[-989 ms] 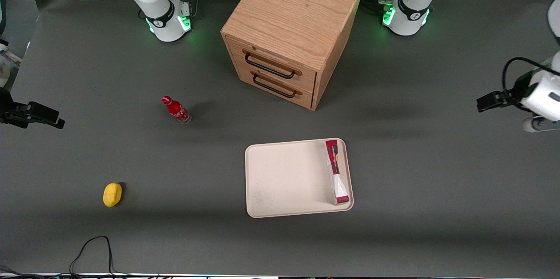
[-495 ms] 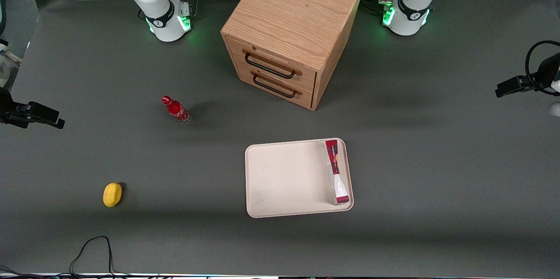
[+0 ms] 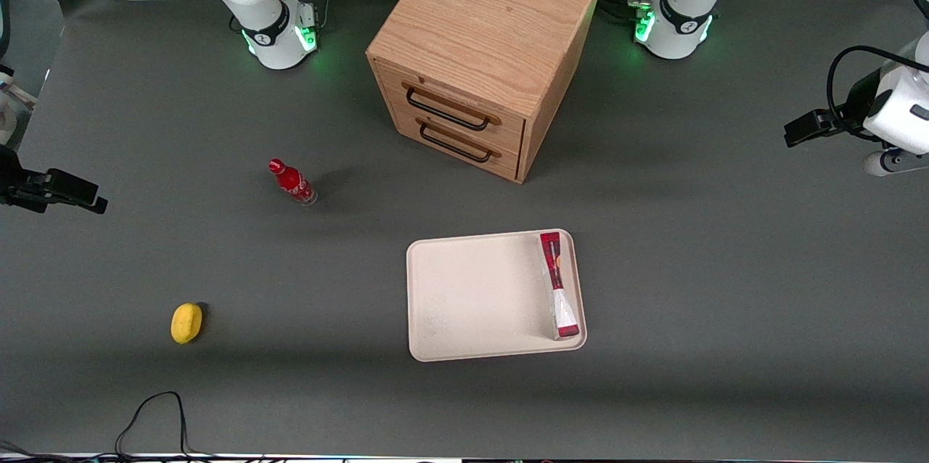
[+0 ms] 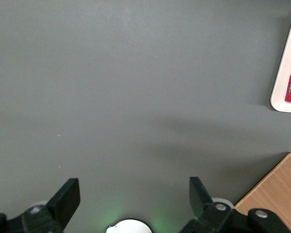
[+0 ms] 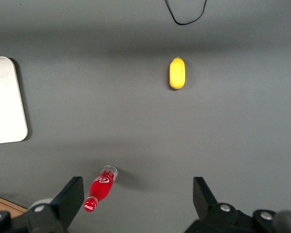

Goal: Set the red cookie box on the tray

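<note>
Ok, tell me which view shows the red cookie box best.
The front view: the whole red cookie box lies on the tray. The left wrist view catches only its edge; the right wrist view misses it. The gripper hangs open over bare table.

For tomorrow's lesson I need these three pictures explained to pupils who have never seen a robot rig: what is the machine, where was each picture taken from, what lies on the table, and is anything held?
Two white robot arms are bolted to a grey table. One picture looks down on the table from the front; the other two come from small cameras on each arm's wrist.

On the table stand a wooden two-drawer cabinet, a small red bottle, a yellow lemon-like object and a cream tray. The red cookie box already lies on the tray, along the rim nearest the working arm's end.

The working arm's gripper hangs at its end of the table, away from the tray. In its wrist view the black fingers stand wide apart over bare table, so it holds nothing.
</note>
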### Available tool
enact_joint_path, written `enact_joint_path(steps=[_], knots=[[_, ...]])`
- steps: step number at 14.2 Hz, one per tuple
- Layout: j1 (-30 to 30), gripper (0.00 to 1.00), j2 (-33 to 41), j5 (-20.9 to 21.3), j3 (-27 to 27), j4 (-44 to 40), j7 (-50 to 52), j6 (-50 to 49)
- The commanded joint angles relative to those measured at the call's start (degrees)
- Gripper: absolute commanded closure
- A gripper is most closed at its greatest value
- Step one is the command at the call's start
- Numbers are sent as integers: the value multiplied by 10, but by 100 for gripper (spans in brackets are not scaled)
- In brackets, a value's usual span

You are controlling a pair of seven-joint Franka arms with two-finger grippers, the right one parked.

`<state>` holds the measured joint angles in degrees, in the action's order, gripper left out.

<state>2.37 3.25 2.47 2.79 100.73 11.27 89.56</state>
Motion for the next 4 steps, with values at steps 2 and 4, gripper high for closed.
enact_joint_path(steps=[2, 4], knots=[[11, 0, 3, -2, 4, -24, 6, -29], [11, 0, 2, -2, 0, -26, 7, -35]])
